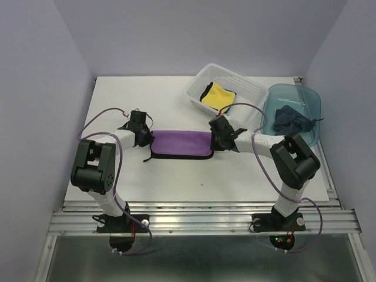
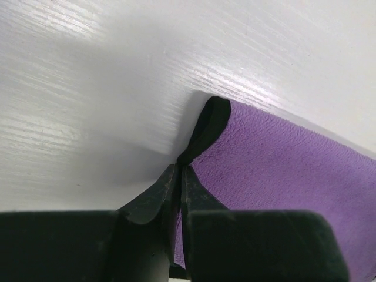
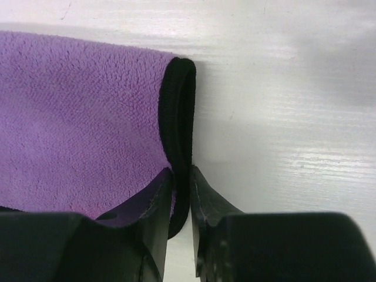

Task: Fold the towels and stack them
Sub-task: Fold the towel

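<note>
On the white table (image 1: 176, 188), the purple towel (image 1: 181, 144) lies lengthwise, parallel to the near edge; the left gripper (image 1: 151, 141) and right gripper (image 1: 214, 141) each pinch one short hem.

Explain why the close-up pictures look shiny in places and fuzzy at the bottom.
Left wrist view: streaky glare on the white table, a soft grey shadow beside it, the left gripper blurred nearest the lens. Right wrist view: the purple towel shows sharp pile, the right gripper looks soft-edged. Top external view: even light, faint shadows beneath the arms.
</note>
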Action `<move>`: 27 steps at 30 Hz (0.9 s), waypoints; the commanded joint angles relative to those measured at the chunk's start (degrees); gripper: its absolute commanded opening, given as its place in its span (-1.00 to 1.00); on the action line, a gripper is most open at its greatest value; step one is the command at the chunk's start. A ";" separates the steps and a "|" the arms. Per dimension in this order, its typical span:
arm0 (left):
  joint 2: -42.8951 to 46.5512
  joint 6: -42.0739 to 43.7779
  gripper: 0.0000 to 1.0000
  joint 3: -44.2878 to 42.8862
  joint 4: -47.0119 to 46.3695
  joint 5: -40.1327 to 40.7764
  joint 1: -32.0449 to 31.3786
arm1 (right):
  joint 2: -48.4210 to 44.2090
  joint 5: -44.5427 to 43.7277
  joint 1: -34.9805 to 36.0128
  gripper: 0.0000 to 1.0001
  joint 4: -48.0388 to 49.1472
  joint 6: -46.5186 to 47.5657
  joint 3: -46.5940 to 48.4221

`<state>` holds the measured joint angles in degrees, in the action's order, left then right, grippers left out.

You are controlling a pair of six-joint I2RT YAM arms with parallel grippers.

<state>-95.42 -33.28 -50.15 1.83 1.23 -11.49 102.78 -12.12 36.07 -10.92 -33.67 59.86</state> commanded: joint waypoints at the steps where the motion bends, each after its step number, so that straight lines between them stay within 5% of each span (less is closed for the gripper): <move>1: 0.40 0.76 -0.77 1.90 -0.59 -0.88 0.32 | 1.72 1.74 -0.04 -0.61 0.63 -0.08 0.18; 7: 1.37 0.67 -0.88 3.13 -1.47 -3.52 0.24 | 0.41 2.63 -0.04 -0.98 2.04 -0.96 -1.49; 21: 4.54 -2.58 -0.99 8.05 -5.96 -8.44 -5.03 | -13.04 -4.23 -0.13 -0.99 -8.41 3.00 -2.81; 27: 4.01 -4.34 -1.00 8.14 -7.01 -8.44 -8.28 | -14.45 3.48 0.05 -0.99 -7.54 6.16 -0.97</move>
<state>-92.09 -36.56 -43.38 -5.30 -6.09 -18.09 90.24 -13.26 36.03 -18.22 -30.04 58.28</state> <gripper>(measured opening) 0.123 0.023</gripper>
